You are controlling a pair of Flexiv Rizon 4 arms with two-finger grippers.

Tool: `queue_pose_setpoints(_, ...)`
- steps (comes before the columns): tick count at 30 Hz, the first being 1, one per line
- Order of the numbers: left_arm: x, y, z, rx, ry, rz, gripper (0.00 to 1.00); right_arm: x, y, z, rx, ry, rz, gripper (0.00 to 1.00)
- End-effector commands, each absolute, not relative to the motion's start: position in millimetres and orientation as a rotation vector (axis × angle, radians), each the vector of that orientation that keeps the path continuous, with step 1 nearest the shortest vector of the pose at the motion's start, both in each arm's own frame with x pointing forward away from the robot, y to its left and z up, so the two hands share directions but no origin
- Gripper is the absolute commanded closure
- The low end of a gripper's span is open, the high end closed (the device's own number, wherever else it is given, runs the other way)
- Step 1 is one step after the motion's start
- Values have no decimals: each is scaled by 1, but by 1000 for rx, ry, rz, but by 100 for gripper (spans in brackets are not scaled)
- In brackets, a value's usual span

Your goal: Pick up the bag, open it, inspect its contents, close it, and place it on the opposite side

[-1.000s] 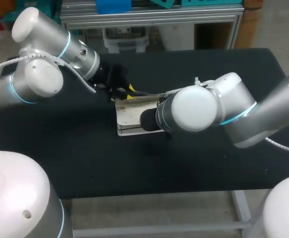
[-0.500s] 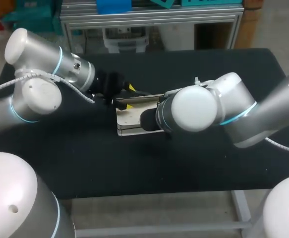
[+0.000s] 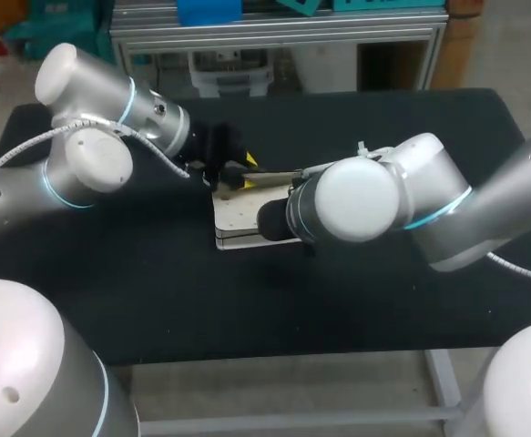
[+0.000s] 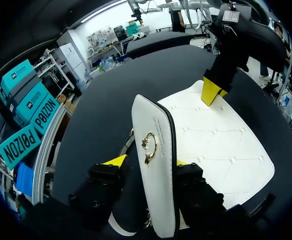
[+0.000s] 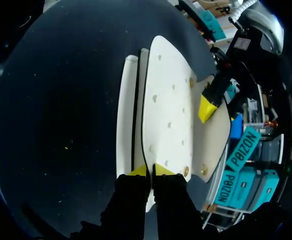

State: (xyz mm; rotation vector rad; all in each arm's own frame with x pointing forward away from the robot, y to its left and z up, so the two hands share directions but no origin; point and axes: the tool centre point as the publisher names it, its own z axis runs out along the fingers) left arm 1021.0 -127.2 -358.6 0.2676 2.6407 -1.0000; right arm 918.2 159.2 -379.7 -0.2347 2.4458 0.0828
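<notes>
The white bag (image 3: 245,220) lies flat near the middle of the black table (image 3: 356,300), its flap (image 4: 156,190) standing upright with a gold clasp (image 4: 149,146) on it. The left gripper (image 4: 148,161) is closing on that flap, 1 yellow tip on each side. The right gripper (image 5: 151,171) is clenched on the edge of the bag's upper panel at the opposite end
</notes>
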Motion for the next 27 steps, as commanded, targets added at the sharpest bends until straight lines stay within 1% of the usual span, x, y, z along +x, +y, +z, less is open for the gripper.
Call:
queue_pose_setpoints(1, 1030, -131, -363, 269, 2658, -999, 62, 917, 158, -381, -236, 2442, 86, 100)
queue_pose_setpoints(3, 1030, -131, -363, 266, 2661, -1000, 73, 917, 158, -381, -236, 2442, 86, 100)
queue_pose_setpoints(4, 1030, -131, -364, 266, 2663, -1000, 82, 917, 158, -381, -236, 2442, 86, 100)
queue_pose_setpoints(5, 1030, -130, -364, 265, 2663, -1001, 89, 917, 158, -381, -236, 2442, 86, 100)
queue_pose_setpoints(6, 1030, -130, -364, 266, 2664, -1001, 99, 917, 158, -381, -236, 2442, 86, 100)
queue_pose_setpoints(7, 1029, -129, -364, 267, 2664, -1001, 98, 917, 158, -381, -236, 2442, 86, 100)
queue_pose_setpoints(8, 1029, -129, -364, 267, 2665, -1002, 95, 917, 158, -381, -236, 2442, 86, 100)
queue_pose_setpoints(9, 1029, -128, -365, 266, 2666, -1002, 85, 917, 158, -381, -236, 2442, 86, 100)
queue_pose_setpoints(11, 1029, -127, -365, 265, 2668, -1004, 76, 917, 158, -381, -236, 2442, 86, 100)
queue_pose_setpoints(12, 1029, -126, -365, 265, 2669, -1005, 68, 917, 158, -381, -236, 2442, 86, 100)
queue_pose_setpoints(13, 1029, -126, -366, 263, 2670, -1005, 67, 917, 158, -381, -236, 2442, 86, 100)
queue_pose_setpoints(14, 1029, -126, -366, 262, 2670, -1004, 69, 917, 158, -381, -236, 2442, 86, 100)
queue_pose_setpoints(15, 1030, -126, -366, 260, 2671, -1003, 79, 917, 158, -381, -236, 2442, 86, 100)
queue_pose_setpoints(16, 1030, -126, -366, 259, 2672, -1003, 85, 917, 158, -381, -236, 2442, 86, 100)
queue_pose_setpoints(17, 1030, -126, -367, 257, 2673, -1005, 89, 917, 158, -381, -236, 2442, 86, 100)
queue_pose_setpoints(18, 1030, -125, -367, 255, 2673, -1005, 90, 917, 158, -381, -236, 2442, 86, 100)
queue_pose_setpoints(19, 1030, -125, -367, 253, 2673, -1006, 97, 917, 158, -381, -236, 2442, 86, 100)
queue_pose_setpoints(20, 1030, -125, -367, 252, 2673, -1008, 100, 917, 158, -381, -236, 2442, 86, 100)
queue_pose_setpoints(27, 1030, -121, -365, 240, 2668, -1015, 100, 917, 158, -381, -236, 2442, 86, 100)
